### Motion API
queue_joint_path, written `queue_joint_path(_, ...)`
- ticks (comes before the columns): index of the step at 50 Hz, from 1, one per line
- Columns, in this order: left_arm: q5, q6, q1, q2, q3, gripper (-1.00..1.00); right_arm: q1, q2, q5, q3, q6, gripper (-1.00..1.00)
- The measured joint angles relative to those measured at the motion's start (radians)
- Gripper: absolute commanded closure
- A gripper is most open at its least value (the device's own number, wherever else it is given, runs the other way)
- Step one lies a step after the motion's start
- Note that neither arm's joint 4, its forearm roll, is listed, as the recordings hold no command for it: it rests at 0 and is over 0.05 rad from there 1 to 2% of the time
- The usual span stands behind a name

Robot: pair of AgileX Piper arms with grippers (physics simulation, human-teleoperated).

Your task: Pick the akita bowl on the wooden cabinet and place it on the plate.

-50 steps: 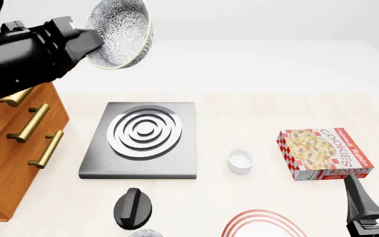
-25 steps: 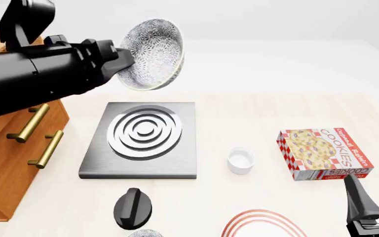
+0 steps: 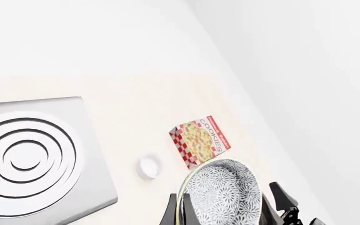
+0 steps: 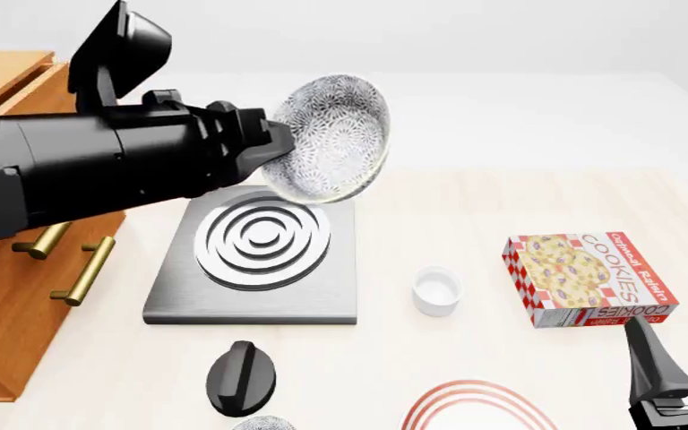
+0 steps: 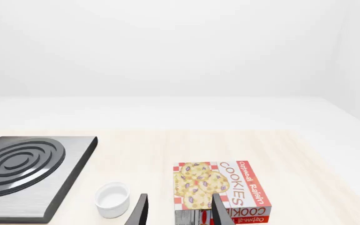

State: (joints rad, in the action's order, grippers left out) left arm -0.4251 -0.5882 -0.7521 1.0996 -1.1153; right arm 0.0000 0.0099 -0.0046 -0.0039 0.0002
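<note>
The left gripper (image 4: 275, 154) pinches the akita bowl (image 4: 334, 148) by its rim — tilted on edge, aloft — with the plate (image 4: 478, 405) well away; the right gripper (image 5: 178, 210) idles open.

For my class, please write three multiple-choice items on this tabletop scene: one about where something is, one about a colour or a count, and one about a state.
1. Where is the akita bowl?
A. Standing on the plate
B. Held in the air above the steel hob
C. Inside a cabinet drawer

2. How many brass handles show on the wooden cabinet in the front view?
A. Five
B. None
C. Two

3. What state is the right gripper in?
A. Open and holding nothing
C. Shut on the white cup
B. Shut on the cookie box

Answers:
1 B: the left gripper holds the bowl tilted on its side, over the far edge of the steel hob, clear of the plate.
2 C: two bars show below the arm.
3 A: the right wrist view shows its fingers apart with only air between them, the cookie box and white cup lying beyond.
</note>
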Motion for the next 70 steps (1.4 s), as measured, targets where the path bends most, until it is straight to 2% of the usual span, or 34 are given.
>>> queue_joint_path(47, 0.036, -0.075, -0.172, 0.07, 0.097, 1.0, 0.0, 0.0, 0.0, 0.0, 0.0, -1.0)
queue_joint_path(70, 0.088, -0.099, -0.2, 0.131, 0.139, 1.0, 0.0, 0.0, 0.0, 0.0, 0.0, -1.0)
